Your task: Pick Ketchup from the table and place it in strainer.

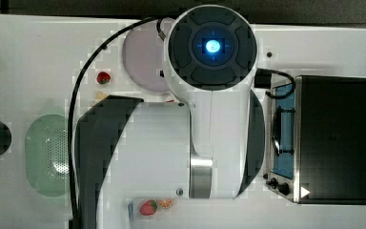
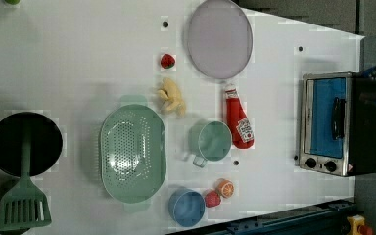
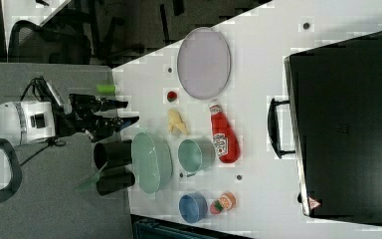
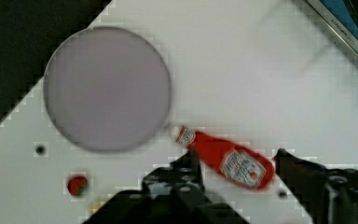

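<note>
Ketchup's destination, the strainer (image 2: 133,152), sits unoccupied on the table (image 2: 78,58), well apart from the bottle. Ketchup (image 2: 238,122) lies flat beside the green cup (image 2: 214,141). Gripper (image 4: 235,165) hovers above it, fingers spread to straddle its body.

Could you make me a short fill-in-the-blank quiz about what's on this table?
1. The ketchup is lying on the ____.
2. The strainer holds ____.
3. In the left view, the green cup stands between the strainer and the ____.
4. The gripper's jaws are ____, with the ketchup seen between them in the wrist view.

Missing words: table; nothing; ketchup; open
</note>
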You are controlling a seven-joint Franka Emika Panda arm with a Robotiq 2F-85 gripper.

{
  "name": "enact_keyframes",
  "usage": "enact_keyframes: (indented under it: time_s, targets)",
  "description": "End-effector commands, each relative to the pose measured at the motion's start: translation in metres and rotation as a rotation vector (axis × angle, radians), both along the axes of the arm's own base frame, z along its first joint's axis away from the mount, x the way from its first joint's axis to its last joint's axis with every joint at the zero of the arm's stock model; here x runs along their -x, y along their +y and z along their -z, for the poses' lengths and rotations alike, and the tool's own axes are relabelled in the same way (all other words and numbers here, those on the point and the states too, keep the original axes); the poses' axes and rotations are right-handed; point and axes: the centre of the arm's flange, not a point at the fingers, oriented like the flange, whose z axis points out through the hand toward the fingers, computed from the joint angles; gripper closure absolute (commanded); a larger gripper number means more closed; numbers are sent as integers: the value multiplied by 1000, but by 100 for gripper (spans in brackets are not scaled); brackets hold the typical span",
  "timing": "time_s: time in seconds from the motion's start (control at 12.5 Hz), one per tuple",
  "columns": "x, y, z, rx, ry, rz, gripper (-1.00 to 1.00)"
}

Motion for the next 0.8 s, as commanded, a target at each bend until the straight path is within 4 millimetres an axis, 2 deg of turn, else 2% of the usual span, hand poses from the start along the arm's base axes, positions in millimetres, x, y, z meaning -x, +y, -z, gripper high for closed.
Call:
enact_keyframes:
  time_s: [0.08, 0.24, 0.64, 0.8]
  targets:
    - [87, -10, -53, -19, 58, 16, -59]
    - [83, -10, -43, -21, 79, 15, -99]
    - [60, -1, 23, -27, 151, -32, -100]
    - [47, 4, 50, -32, 128, -158, -100]
